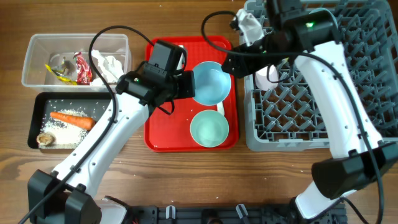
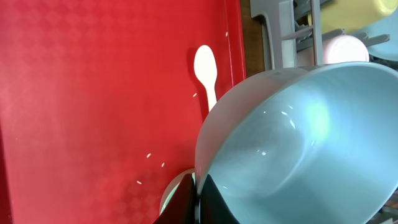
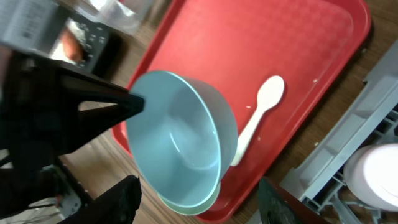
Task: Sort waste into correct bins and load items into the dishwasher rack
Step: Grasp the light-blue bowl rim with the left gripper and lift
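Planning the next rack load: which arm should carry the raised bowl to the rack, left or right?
Right. The left gripper is clamped on the rim of the raised bowl, tilted above the red tray. The right gripper hangs open and empty by the rack.

A wooden desk [image 1: 186, 15] with a brown grain carries four containers. At its far left stands a clear plastic tub [image 1: 74, 37], and just in front of it, toward the near edge, lies a shallow black tray [image 1: 35, 118] of similar size. A flat red serving tray [image 1: 166, 135] sits mid-desk. To its right, a narrow strip of bare wood apart, rests the large grey dishwasher rack [image 1: 286, 142], reaching the right edge of the overhead view.
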